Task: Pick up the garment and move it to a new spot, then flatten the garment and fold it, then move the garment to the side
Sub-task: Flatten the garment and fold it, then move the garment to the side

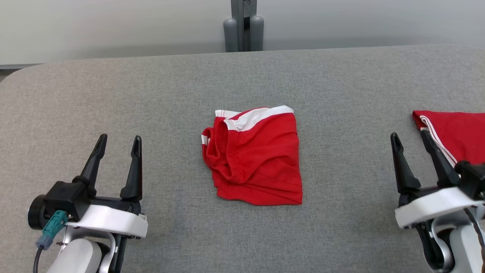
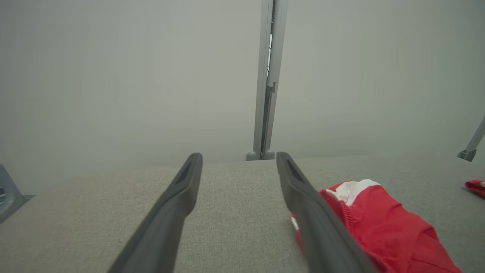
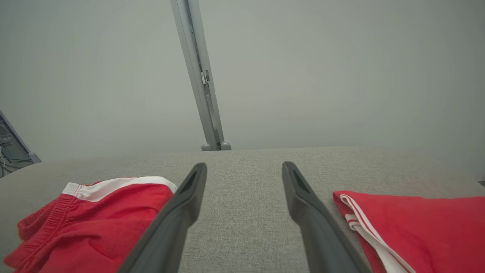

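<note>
Garment: the red garment (image 1: 257, 159) lies in the middle of the surface, well apart from every edge. It is bunched into a rough square, with a white band along its far side and the gathered elastic waistband opening toward the left edge.
Left gripper: the left gripper (image 1: 119, 138) is over the near left part of the surface, pointing toward the far edge. Its two dark fingers stand wide apart with bare cloth between them. It holds nothing and is clear of the garment.
Right gripper: the right gripper (image 1: 409, 134) is over the near right part, its fingers likewise spread wide and empty.
Second red garment: a second red garment (image 1: 454, 132) with thin white stripes lies flat by the right edge, just beside the right gripper.
Hidden or unclear: the second red garment is cut off by the picture's border. The right gripper's outer finger crosses its striped edge, but they do not touch. In the left wrist view, a finger covers part of the garment's waistband side.
Surface: a grey woven surface (image 1: 113, 94) with a rounded far left corner.
Room: a grey post (image 1: 243, 26) rises behind the middle of the far edge, against a plain pale wall (image 1: 113, 26). A teal connector (image 1: 55, 223) with a cable sits on the left wrist.
</note>
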